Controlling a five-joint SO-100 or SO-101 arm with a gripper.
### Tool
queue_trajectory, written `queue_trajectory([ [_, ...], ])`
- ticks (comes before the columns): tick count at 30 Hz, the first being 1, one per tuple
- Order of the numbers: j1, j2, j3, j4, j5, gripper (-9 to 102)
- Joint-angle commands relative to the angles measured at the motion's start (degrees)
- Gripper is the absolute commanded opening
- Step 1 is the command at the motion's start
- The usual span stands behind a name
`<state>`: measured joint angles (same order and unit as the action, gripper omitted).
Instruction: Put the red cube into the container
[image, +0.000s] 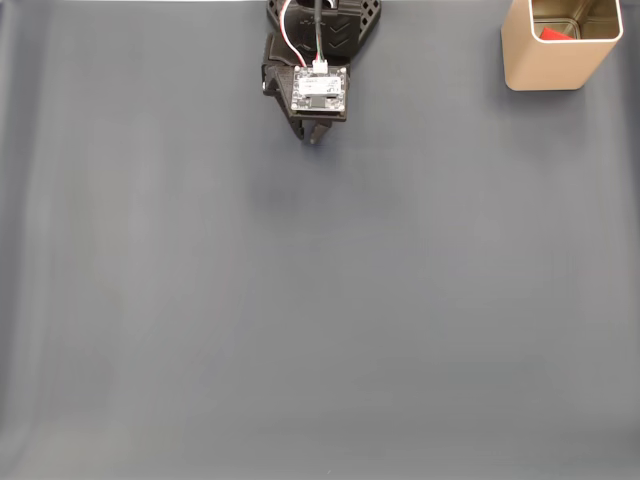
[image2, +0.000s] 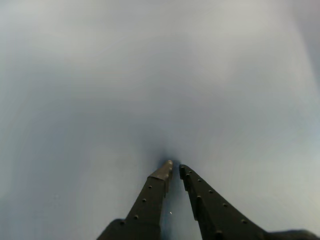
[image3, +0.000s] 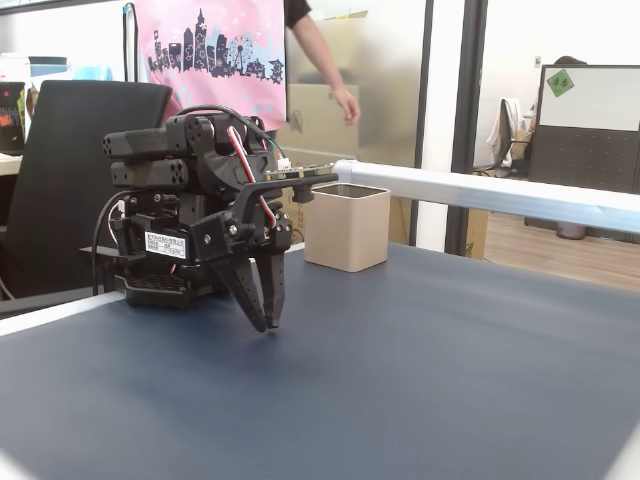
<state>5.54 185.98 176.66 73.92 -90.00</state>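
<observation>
In the wrist view the gripper (image2: 175, 168) comes up from the bottom edge, its 2 black fingers (image2: 150, 200) drawn almost together with only a thin slit between the tips, and nothing is held between them. Under the tips lies bare blue-grey mat (image2: 100, 75), blurred with closeness.

In a fixed view from the side the arm (image3: 190, 220) sits folded at left centre, the gripper (image3: 266, 322) pointing down just above the mat. A white sticker with a barcode is stuck on the arm's lower body; its print is too small to read. In a fixed view from above, a small circuit board (image: 320, 90) rides on the wrist at top centre, its markings also unreadable.

Further back, the tin (image3: 346, 227) stands well apart from the arm, in the upper right corner from above (image: 556, 45). The cube (image: 556, 34) already rests inside it, against the shiny inner wall, so the task looks done.

Little can go wrong now. The main risk is an arm swing toward the tin that knocks it over and spills the cube. The tips also hang low, so a drop could scrape the mat.

Farthest off, a person (image3: 320, 60) stands well to the right of a chair (image3: 60, 170); a pink cloth (image3: 210, 55) with a skyline print bears no legible words.
</observation>
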Motion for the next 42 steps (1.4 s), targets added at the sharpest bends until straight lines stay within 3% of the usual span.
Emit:
queue_trajectory([
  [1,0.79,4.48,0.62,2.37,-0.97,0],
  [42,0.26,4.57,0.62,3.52,-0.97,1],
])
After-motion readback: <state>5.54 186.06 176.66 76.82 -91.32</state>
